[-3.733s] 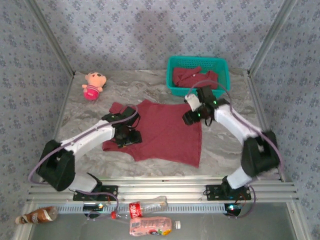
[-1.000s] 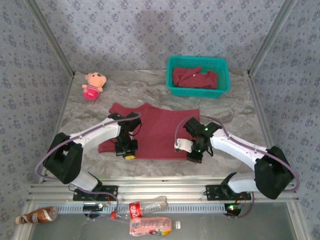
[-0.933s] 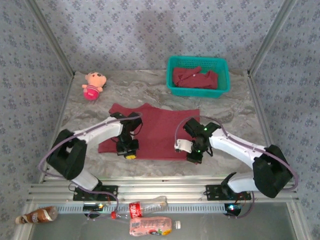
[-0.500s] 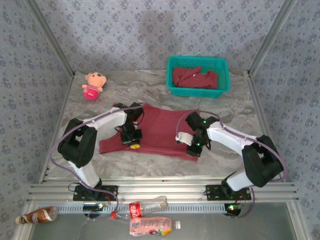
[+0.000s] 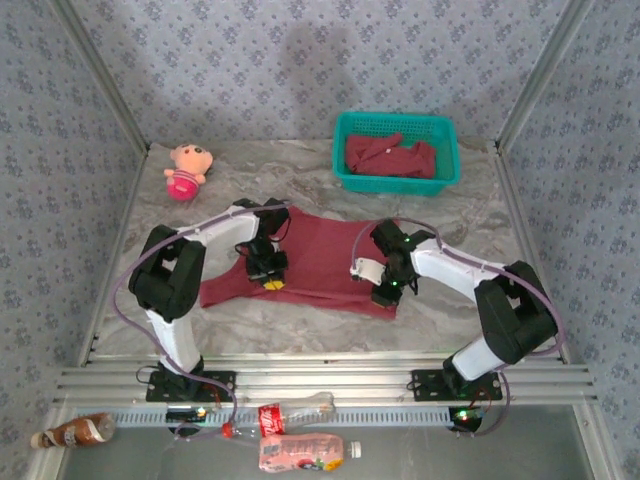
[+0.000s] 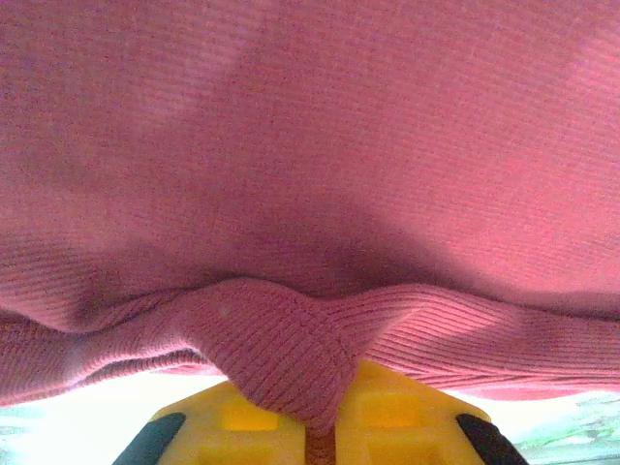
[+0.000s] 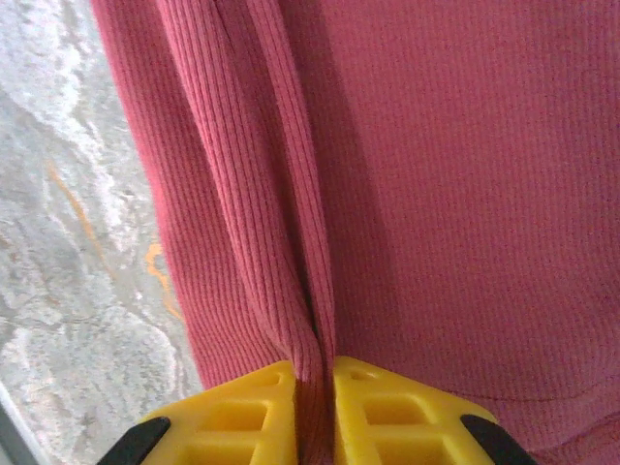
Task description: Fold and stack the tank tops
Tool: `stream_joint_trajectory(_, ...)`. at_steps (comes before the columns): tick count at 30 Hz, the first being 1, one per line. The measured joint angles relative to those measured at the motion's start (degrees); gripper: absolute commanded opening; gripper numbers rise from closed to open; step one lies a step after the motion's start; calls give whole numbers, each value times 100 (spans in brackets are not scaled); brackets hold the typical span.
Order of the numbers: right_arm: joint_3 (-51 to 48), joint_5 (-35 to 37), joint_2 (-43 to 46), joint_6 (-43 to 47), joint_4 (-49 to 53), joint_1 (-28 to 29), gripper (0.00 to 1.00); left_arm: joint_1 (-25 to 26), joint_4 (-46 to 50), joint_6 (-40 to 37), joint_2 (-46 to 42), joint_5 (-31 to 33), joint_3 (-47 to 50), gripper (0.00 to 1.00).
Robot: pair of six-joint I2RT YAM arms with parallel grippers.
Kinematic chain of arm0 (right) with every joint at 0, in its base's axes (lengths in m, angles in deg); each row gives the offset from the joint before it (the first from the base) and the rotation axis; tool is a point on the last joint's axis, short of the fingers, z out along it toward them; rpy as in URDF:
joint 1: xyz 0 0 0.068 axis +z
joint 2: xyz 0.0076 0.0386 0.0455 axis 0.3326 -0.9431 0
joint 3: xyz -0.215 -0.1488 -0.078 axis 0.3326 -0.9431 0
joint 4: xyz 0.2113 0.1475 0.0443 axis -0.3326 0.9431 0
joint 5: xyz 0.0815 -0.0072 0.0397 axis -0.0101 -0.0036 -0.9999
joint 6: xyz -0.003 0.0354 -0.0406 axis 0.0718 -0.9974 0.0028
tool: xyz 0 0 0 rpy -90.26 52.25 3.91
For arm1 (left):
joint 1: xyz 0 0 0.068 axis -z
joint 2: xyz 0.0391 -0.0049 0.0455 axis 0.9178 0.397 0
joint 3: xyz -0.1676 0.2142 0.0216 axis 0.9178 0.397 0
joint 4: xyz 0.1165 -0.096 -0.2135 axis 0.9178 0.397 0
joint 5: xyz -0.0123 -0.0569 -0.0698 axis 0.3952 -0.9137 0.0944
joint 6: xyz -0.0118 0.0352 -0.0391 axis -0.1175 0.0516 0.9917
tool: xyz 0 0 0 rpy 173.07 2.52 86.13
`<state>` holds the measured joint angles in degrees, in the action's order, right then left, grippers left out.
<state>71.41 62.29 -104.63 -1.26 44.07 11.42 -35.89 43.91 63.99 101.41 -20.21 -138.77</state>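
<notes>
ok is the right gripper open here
No, the right gripper is pinched shut on a raised fold of the tank top.

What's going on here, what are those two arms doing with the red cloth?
Two robot arms are folding a maroon tank top that lies on the table. The left fingers and the right fingers, both yellow, are each shut on a pinched ridge of its cloth. Another maroon top lies crumpled in the teal basket at the back. A pink doll sits at the far left.
</notes>
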Motion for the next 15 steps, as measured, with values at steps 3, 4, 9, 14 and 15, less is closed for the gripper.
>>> stream_joint_trajectory(3, 0, 136, -11, 4, -127, -11, 28, -33, 11, -15, 42, 26, 0, 15)
stream_joint_trajectory(4, 0, 197, -11, 13, -170, -13, 30, -37, 9, -15, 50, 44, 0, 18)
stream_joint_trajectory(9, 0, 509, -11, -28, -387, -103, 32, -94, 13, -42, 52, 173, -31, 31)
stream_joint_trajectory(14, 0, 1005, -31, -175, -656, -164, 33, -186, 37, -125, 66, 417, -216, 52)
stream_joint_trajectory(15, 0, 1110, -68, -216, -721, -164, 34, -223, 28, -151, 85, 444, -271, 54)
